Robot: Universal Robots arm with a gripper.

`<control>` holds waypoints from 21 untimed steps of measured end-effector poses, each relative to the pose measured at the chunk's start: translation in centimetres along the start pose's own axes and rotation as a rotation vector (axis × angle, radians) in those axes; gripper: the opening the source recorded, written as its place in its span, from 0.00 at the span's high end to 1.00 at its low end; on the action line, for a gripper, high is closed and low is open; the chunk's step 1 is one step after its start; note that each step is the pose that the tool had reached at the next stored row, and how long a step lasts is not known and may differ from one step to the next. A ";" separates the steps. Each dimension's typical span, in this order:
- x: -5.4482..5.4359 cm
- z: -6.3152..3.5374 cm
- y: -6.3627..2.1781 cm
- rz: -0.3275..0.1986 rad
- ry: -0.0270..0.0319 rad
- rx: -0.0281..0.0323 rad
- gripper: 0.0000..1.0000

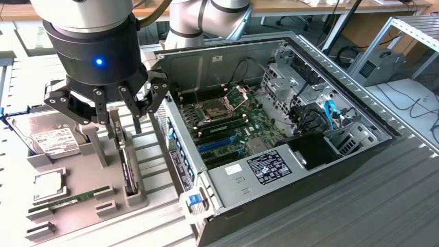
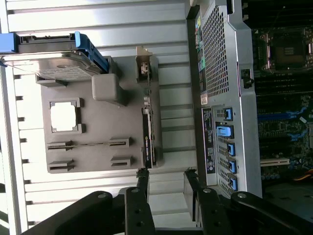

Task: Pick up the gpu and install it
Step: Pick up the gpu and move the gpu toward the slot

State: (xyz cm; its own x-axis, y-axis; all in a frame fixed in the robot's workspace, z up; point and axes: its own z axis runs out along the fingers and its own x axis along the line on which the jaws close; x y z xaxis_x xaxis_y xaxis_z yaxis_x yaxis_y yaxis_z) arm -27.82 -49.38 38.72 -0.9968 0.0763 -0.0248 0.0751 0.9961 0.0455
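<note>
The pincer point(image 1: 113, 114) stands partly open with nothing in its grip, its dark fingers point(image 1: 156, 95) spread apart. Directly below it, the graphics card point(image 1: 125, 162) stands on its long edge in a slot of the grey tray point(image 1: 92, 152), and no finger touches it. In the wrist view the card point(image 2: 148, 134) sits just beyond the 2 fingertips point(image 2: 142, 178). Beside the pincer, toward the exterior view's left, a hard drive point(image 1: 51, 141) rests in the same tray; below that lie 1 square chip point(image 1: 48, 185) and 1 thin memory stick point(image 1: 72, 198). On the pincer's other side, close by, the computer case point(image 1: 226, 172) lies open.
</note>
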 end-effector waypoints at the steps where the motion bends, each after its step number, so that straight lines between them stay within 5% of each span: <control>1: 0.0 0.00 0.00 0.000 0.0000 0.0000 0.58; 21: 0.1 0.95 -0.05 0.000 0.0000 0.0000 0.58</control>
State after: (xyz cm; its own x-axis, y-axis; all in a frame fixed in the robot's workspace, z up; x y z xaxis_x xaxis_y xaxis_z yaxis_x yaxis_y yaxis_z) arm -27.90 -49.38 37.76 -0.9968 0.0763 -0.0248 0.0751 0.9961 0.0455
